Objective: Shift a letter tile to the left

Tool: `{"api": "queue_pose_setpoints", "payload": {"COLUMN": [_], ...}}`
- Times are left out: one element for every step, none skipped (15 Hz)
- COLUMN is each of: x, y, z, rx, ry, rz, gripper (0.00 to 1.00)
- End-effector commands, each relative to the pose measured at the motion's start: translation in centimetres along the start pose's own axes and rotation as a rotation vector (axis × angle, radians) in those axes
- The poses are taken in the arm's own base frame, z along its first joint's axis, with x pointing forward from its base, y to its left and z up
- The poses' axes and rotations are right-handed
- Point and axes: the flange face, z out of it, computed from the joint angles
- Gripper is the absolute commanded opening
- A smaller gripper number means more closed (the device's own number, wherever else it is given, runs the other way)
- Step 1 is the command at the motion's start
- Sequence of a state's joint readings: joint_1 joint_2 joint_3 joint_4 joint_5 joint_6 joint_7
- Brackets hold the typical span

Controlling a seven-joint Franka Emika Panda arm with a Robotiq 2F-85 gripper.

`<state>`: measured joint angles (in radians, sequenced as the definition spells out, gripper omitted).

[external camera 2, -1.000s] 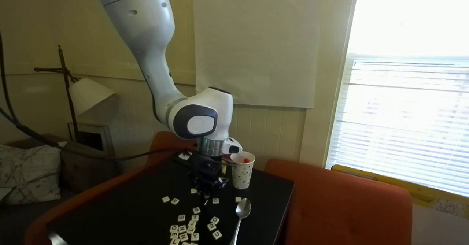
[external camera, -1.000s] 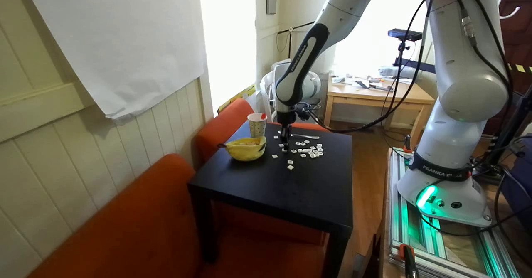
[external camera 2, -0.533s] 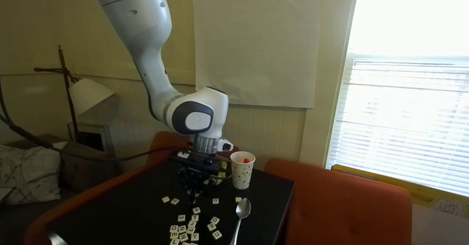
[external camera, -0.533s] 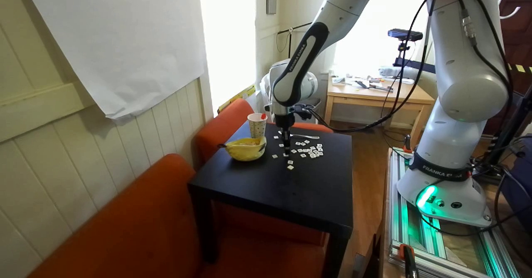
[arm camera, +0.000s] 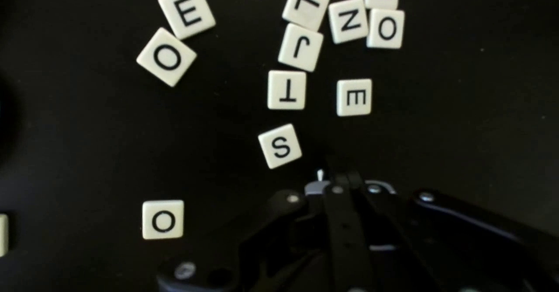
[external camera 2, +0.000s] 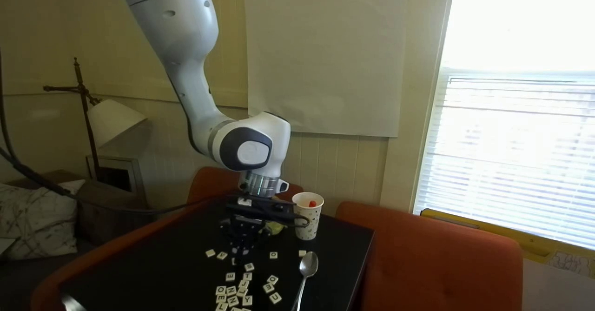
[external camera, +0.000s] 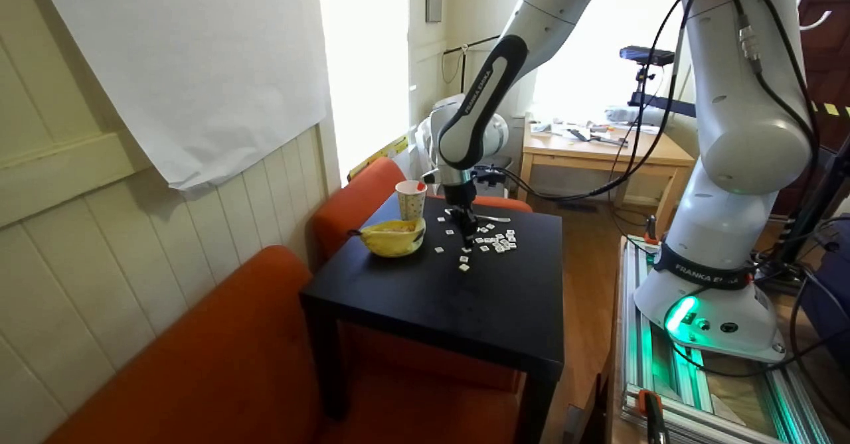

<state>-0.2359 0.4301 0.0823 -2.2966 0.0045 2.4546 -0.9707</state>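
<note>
Several cream letter tiles lie on the black table (external camera: pixel 431 304). My gripper (arm camera: pixel 347 178) points down with its fingers closed together. In an exterior view the gripper (external camera: pixel 469 238) stands low over the table, with a small white tile (external camera: pixel 466 250) at its fingertips. In the wrist view the fingers hide most of that tile; a white sliver beside them looks like its edge (arm camera: pixel 320 175). Its letter is hidden. The fingers appear to touch it from above, not clasp it. The S tile (arm camera: pixel 280 146) lies just beyond the fingertips, with the T tile (arm camera: pixel 287 90) and E tile (arm camera: pixel 354 97) behind.
An O tile (arm camera: pixel 163 220) lies apart from the cluster. Two tiles (external camera 2: pixel 221 255) (external camera 2: pixel 210 253) lie left of the gripper in an exterior view. A spoon (external camera 2: pixel 308 265), a patterned cup (external camera 2: pixel 307 222) and a yellow bowl (external camera: pixel 393 238) also stand or lie on the table.
My gripper has moved across the table, leftward in an exterior view, and the wrist has turned. The tile at the fingertips has shifted along with it. The other tiles have stayed put.
</note>
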Motion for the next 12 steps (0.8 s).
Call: {"api": "queue_pose_setpoints", "payload": {"x": [-0.70, -0.74, -0.77, -0.80, -0.81, -0.75, -0.65, -0.52, -0.45, -0.40, -0.33, -0.22], "y": [-0.50, -0.59, -0.62, -0.65, -0.66, -0.68, -0.73, -0.80, -0.86, -0.89, -0.96, -1.08], "z": [0.15, 0.13, 0.17, 0.19, 0.18, 0.11, 0.05, -0.06, -0.12, -0.20, -0.28, -0.44], "rx": [0.003, 0.002, 0.001, 0.003, 0.005, 0.005, 0.003, 0.000, 0.001, -0.001, -0.001, -0.002], "ry": [-0.035, -0.033, -0.034, -0.029, -0.026, -0.019, -0.016, -0.013, -0.013, -0.014, -0.012, -0.008], "rz": [-0.196, -0.243, -0.284, -0.323, -0.356, -0.389, -0.418, -0.445, -0.469, -0.488, -0.505, -0.523], "gripper": [0.00, 0.00, 0.00, 0.00, 0.00, 0.00, 0.00, 0.00, 0.00, 0.00, 0.00, 0.00]}}
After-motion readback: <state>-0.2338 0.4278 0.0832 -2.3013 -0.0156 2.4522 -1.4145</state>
